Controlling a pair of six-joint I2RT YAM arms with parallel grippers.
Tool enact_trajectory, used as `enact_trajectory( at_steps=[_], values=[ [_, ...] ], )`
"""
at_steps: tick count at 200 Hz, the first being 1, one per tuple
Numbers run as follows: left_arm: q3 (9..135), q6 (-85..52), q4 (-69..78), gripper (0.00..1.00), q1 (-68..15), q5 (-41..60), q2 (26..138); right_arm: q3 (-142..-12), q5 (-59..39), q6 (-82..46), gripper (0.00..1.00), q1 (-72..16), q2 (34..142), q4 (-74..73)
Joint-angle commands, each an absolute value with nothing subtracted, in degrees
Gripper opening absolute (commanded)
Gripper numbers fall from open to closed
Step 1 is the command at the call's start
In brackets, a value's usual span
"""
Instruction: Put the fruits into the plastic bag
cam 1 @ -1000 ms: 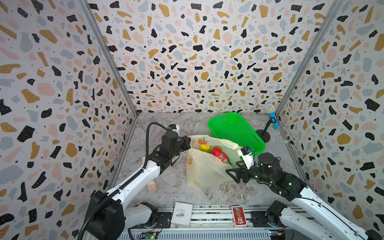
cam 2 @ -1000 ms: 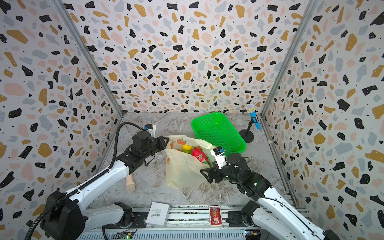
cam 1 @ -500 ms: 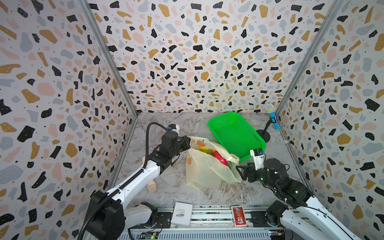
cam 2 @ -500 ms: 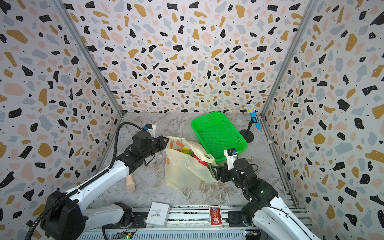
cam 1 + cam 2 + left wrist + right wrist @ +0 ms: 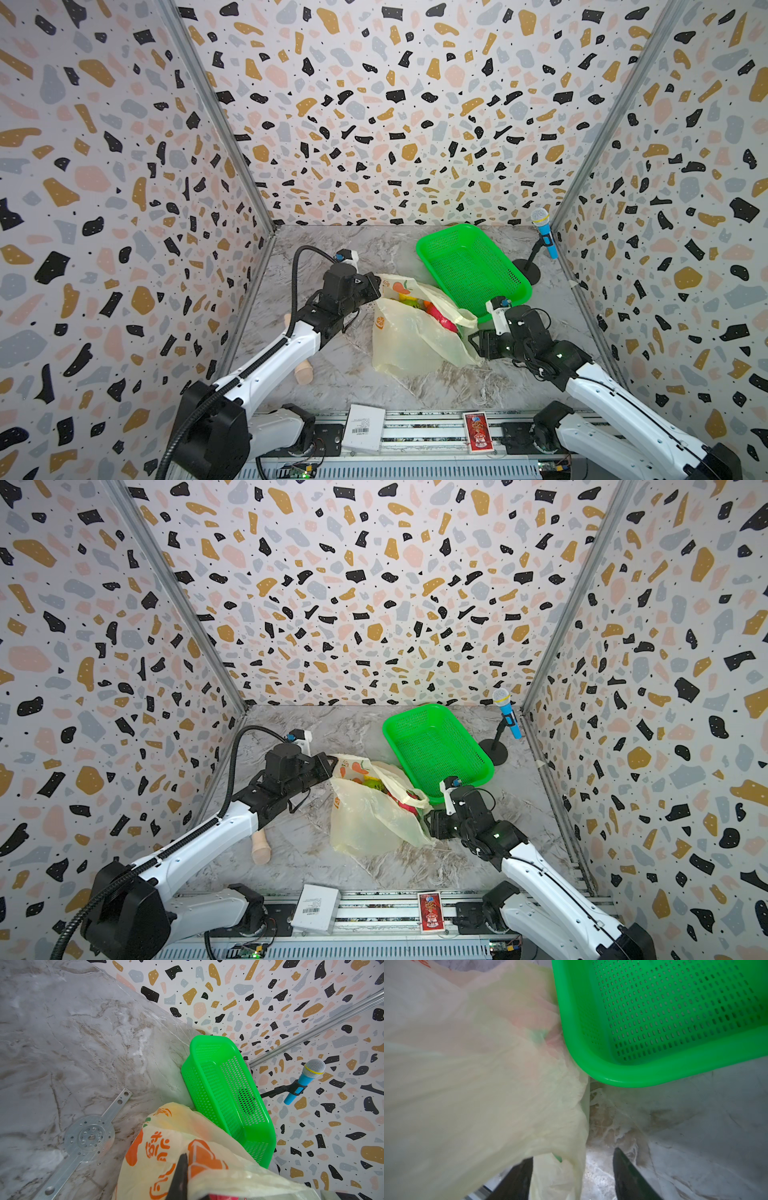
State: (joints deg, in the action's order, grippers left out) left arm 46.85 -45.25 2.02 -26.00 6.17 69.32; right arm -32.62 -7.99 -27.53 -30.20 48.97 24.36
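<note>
- Both top views: plastic bag (image 5: 411, 336) slumped mid-desk (image 5: 353, 245), its open end touching the green basket (image 5: 473, 266). Fruits (image 5: 432, 311) lie in the bag's mouth, showing yellow, green and red-pink.
- Left tool (image 5: 376, 286) is at the bag's far rim, right tool (image 5: 473, 340) at its near right corner. Jaw gaps can't be read from up here.
- Only the top views show a pale wooden peg (image 5: 303, 372) on the desk by the left arm, plus a white box (image 5: 365, 428) and a red pack (image 5: 478, 432) on the front rail.
- Left wrist: left tool (image 5: 182, 1167) is clamped flat on the bag's printed film, which is thin, crinkly and pale yellow with orange characters.
- Only this view shows a flat round metal plate (image 5: 89, 1136) with a perforated strap, lying on the marble-pattern desk. It also shows the toy mic (image 5: 305, 1078): blue body, grey mesh head, black stand.
- Right wrist: right tool (image 5: 573, 1154) is part-open, dark fingers (image 5: 629, 1174) apart, with bag film hanging loose between them, not pinched.
- Fruits (image 5: 542, 1032) are only pink and green blurs through the translucent film. The basket (image 5: 675, 1012) is rigid glossy plastic with a slotted floor.
- Versus a second ago: left tool still clamped in the same spot and right jaws narrower. The bag mouth is less open, with a handle loop folded across the red fruit.
</note>
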Motion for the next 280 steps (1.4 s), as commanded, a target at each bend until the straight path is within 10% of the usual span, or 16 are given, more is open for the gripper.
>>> enact_trajectory(
  at_steps=[1, 100, 135, 280],
  values=[
    [46.41, -45.44, 4.57, 0.00, -26.02, 6.68, 68.21, -31.19, -13.64, -26.66, 0.42, -26.61, 50.39, 21.88],
    [46.64, -45.27, 4.57, 0.00, -26.02, 6.77, 68.69, -29.08, -25.84, -23.64, 0.34, -24.08, 56.81, 14.67],
    [46.67, -45.38, 4.50, 0.00, -26.02, 6.86, 68.55, -28.92, -24.63, -23.58, 0.00, -23.38, 56.16, 14.61],
    [49.49, -43.81, 3.91, 0.00, -25.16, 7.47, 66.06, -71.54, -36.68, -23.87, 0.00, -28.07, 77.53, 5.66]
  ],
)
